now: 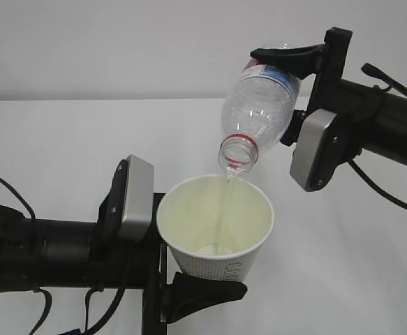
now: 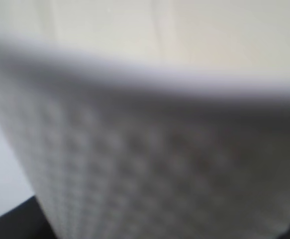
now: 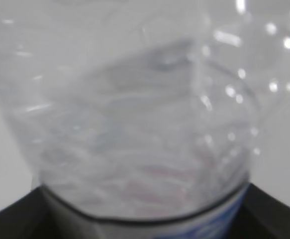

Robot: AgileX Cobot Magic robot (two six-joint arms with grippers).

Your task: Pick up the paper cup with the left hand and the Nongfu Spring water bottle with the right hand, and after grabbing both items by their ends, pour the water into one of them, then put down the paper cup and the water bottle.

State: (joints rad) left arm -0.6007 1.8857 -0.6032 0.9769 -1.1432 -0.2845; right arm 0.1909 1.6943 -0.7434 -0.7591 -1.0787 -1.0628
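So the water [image 1: 226,183] is mid-pour, trickling from the tipped Nongfu Spring water bottle [image 1: 259,112] into the paper cup [image 1: 216,227] right below. Right hand [image 1: 287,94] clamps the bottle's base, left hand [image 1: 182,279] grips the cup's bottom. Pickups done; finishing the pour and setting both down remain.

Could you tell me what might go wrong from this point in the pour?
1. The water bottle mouth sits over the far rim of the paper cup, not its middle, so the thin stream of water could miss if either arm drifts.
2. The left claw holds the cup low; added weight might tip it.
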